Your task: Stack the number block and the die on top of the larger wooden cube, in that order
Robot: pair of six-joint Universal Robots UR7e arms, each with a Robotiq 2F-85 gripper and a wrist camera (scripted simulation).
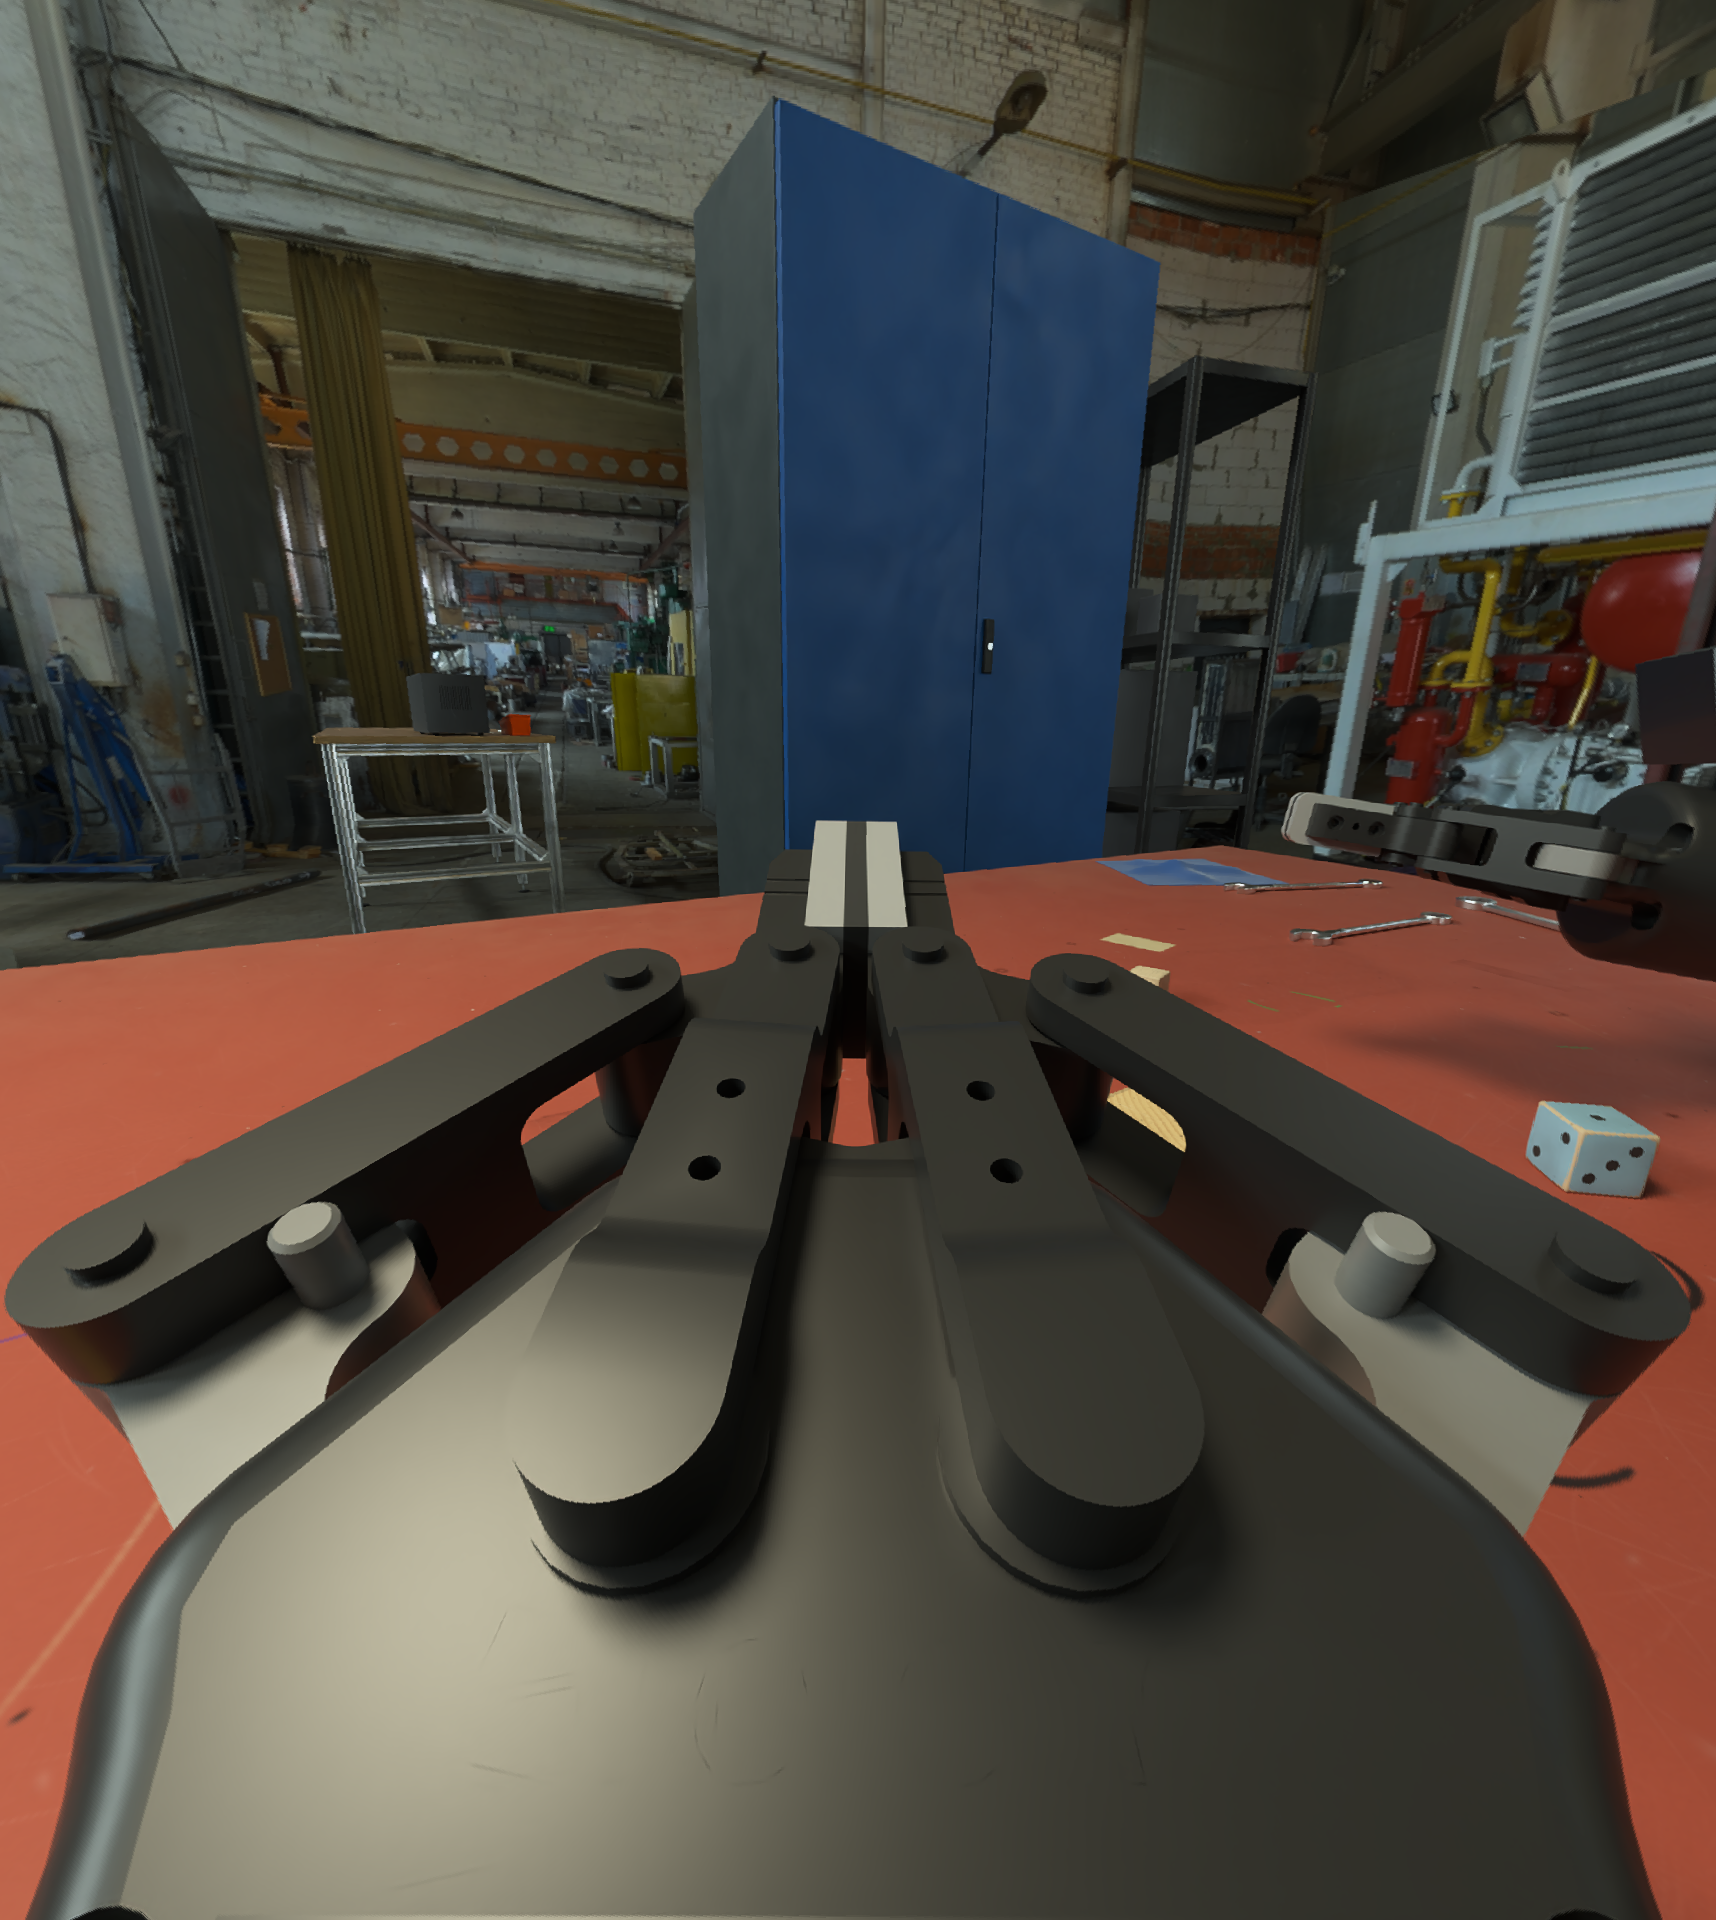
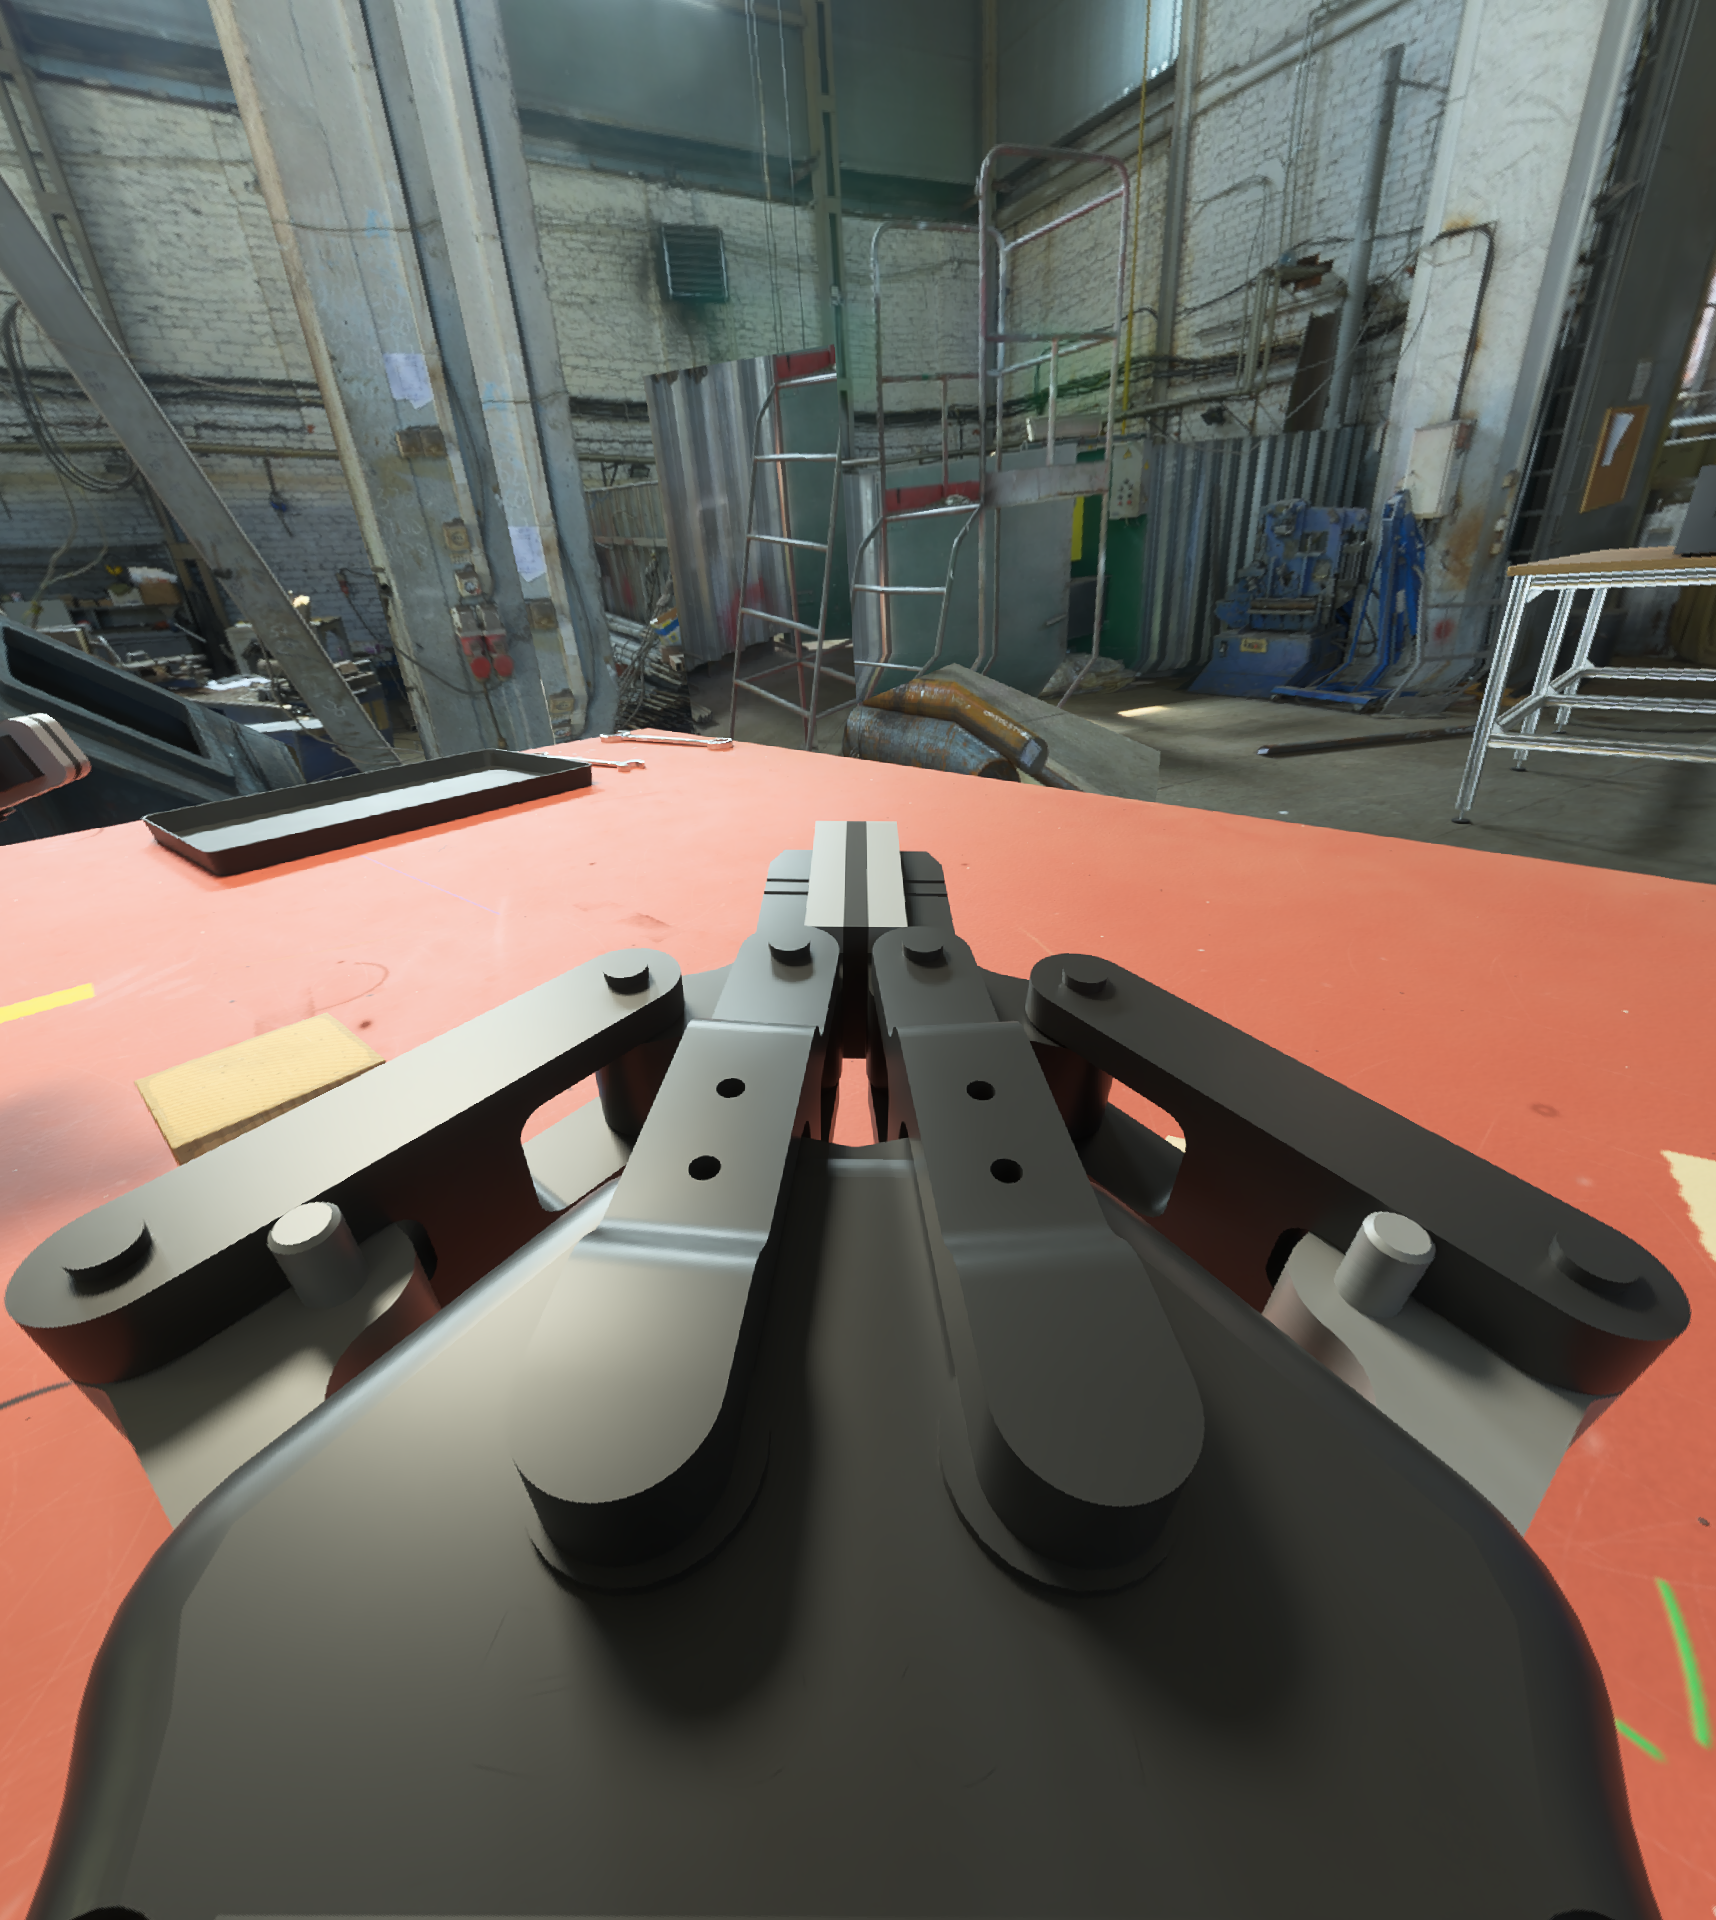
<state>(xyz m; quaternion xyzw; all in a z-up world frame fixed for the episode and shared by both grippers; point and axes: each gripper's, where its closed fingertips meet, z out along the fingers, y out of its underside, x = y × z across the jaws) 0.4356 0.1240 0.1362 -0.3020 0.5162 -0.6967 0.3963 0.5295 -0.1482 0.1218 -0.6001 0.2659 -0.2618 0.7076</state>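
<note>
Both my grippers, left (image 1: 855, 873) and right (image 2: 855, 873), pressed together, empty. Die (image 1: 1592, 1147) sits right of my left gripper, nearer it. Number block: can't tell where.

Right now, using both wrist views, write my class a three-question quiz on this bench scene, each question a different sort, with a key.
1. True or false: the left gripper is shut and empty.
2. In the left wrist view, the die lies on which side of that gripper? A) left B) right C) between its fingers
3. Fill in: the black tray rests on the red ____.

Key
1. True; the right gripper matches it.
2. B
3. table
</note>
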